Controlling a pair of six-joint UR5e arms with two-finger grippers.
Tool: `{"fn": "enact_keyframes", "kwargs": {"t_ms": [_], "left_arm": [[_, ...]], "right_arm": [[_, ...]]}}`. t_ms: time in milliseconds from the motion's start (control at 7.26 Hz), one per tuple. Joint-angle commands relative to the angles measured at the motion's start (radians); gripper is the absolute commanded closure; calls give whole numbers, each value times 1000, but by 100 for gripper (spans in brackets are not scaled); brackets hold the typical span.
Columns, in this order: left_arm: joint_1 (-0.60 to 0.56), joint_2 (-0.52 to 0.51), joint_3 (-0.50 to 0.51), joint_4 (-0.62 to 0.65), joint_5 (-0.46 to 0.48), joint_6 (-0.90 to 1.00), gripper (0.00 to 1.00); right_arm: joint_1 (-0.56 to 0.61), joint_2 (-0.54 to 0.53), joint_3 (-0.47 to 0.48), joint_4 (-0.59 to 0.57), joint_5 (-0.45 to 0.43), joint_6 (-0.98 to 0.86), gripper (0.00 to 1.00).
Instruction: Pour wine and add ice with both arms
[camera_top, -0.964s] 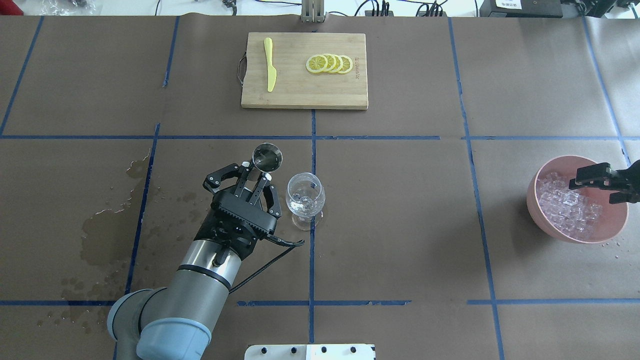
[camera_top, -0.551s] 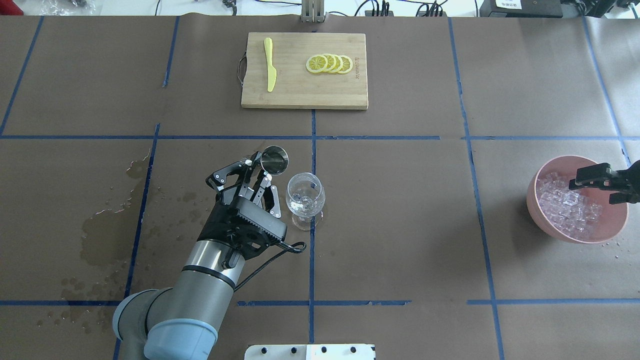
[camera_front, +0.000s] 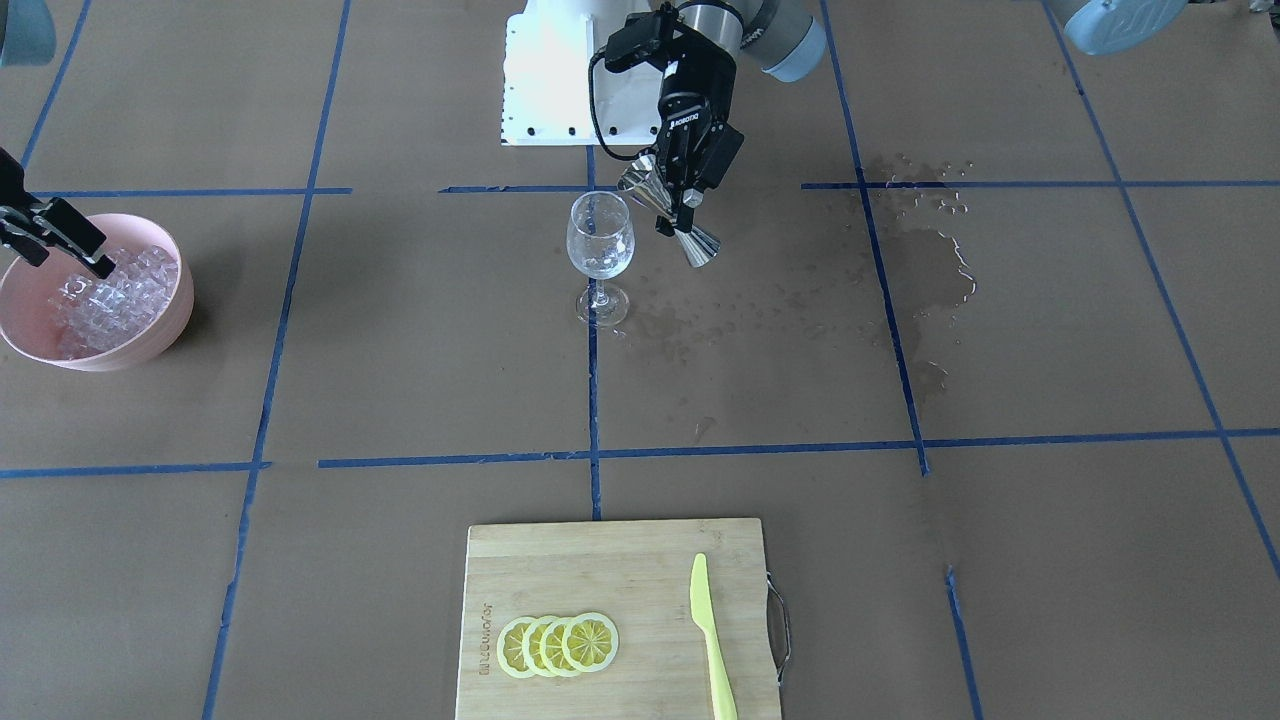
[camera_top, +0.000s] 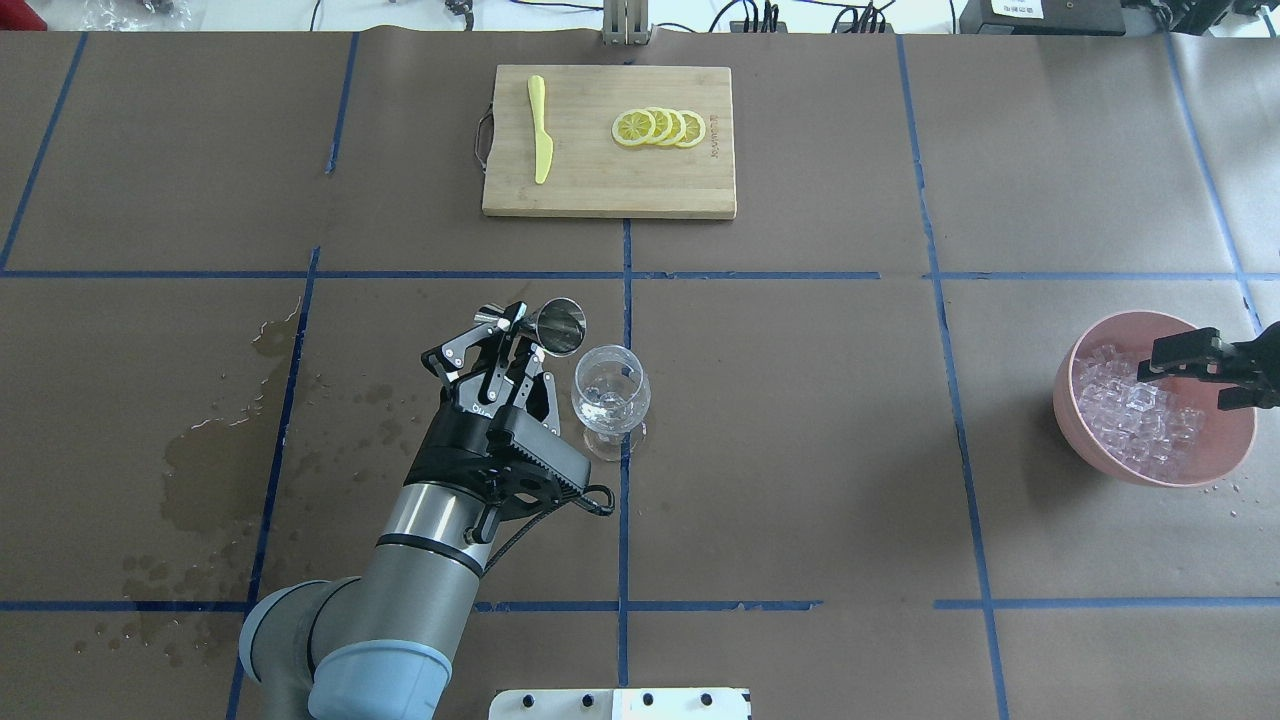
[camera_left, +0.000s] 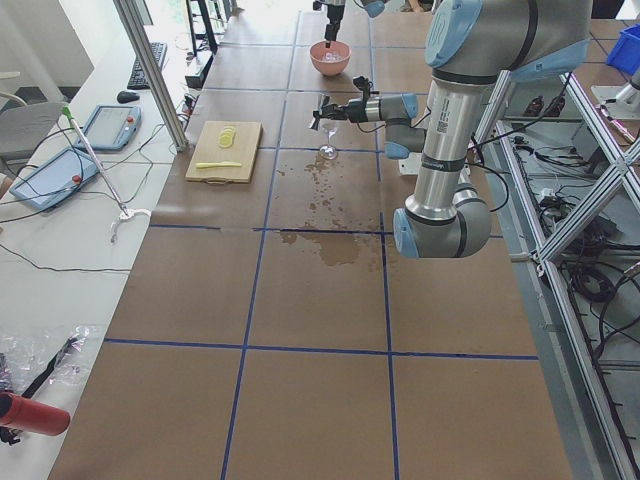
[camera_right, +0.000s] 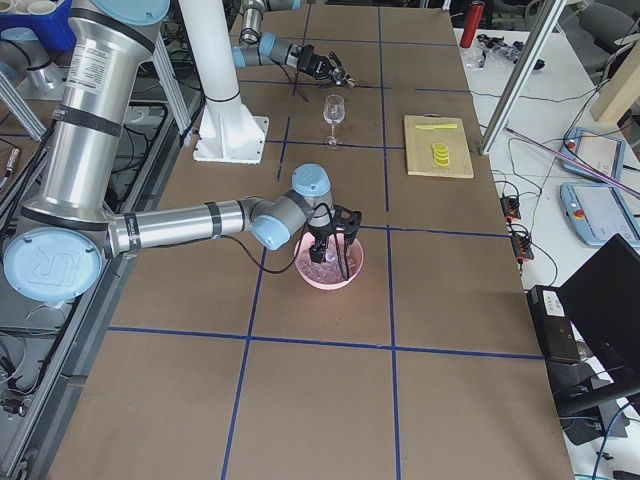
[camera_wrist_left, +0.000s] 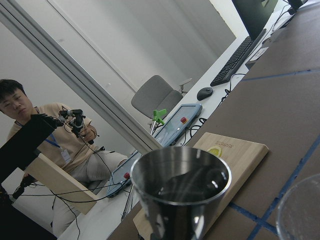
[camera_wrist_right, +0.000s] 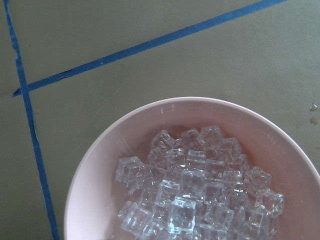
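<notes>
- While the left arm's fingers (camera_front: 686, 188) are pinched on the waist of the hourglass-shaped steel jigger (camera_front: 672, 215), the front camera shows it tilted just beside the clear stemmed wine glass (camera_front: 599, 240). A pour begun with the mouth short of the rim would be sent onto the brown paper-covered desk (camera_front: 400, 330), where wet stains (camera_front: 925, 250) are already spread.
- Overhead, the jigger's open mouth is seen near the glass rim but not over it, and the knuckles are close to the glass bowl. The tall glass could be knocked over by a small sideways swing. The right arm's fingers (camera_top: 1172, 352) are spread and empty above the round pink bowl (camera_top: 1066, 405), where the heap of small clear ice cubes (camera_top: 1130, 410) lies, well apart from the glass.
- From the left end, jigger and glass are shown close together; contact cannot be judged.
- From the right end, the spread fingers are seen hanging over the ice. A slick cube could be lost on the long carry to the glass.
- At the left wrist, the jigger fills the foreground; how much liquid it holds cannot be told. Smooth steel could turn in the pinch.
- At the right wrist, only bowl and piled cubes are shown. If the fingers were closed on a loose pile, neighbouring cubes could be scattered over the rim.
</notes>
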Motion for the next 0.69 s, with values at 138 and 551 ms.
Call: {"fn": "enact_keyframes", "kwargs": {"t_ms": [138,551], "left_arm": [[3,-2,0,3,18,159,100],[14,-4,-2,62,57,225,100]], "right_arm": [[0,0,-2,0,2,0,0],[0,0,-5,14,2,0,0]]}}
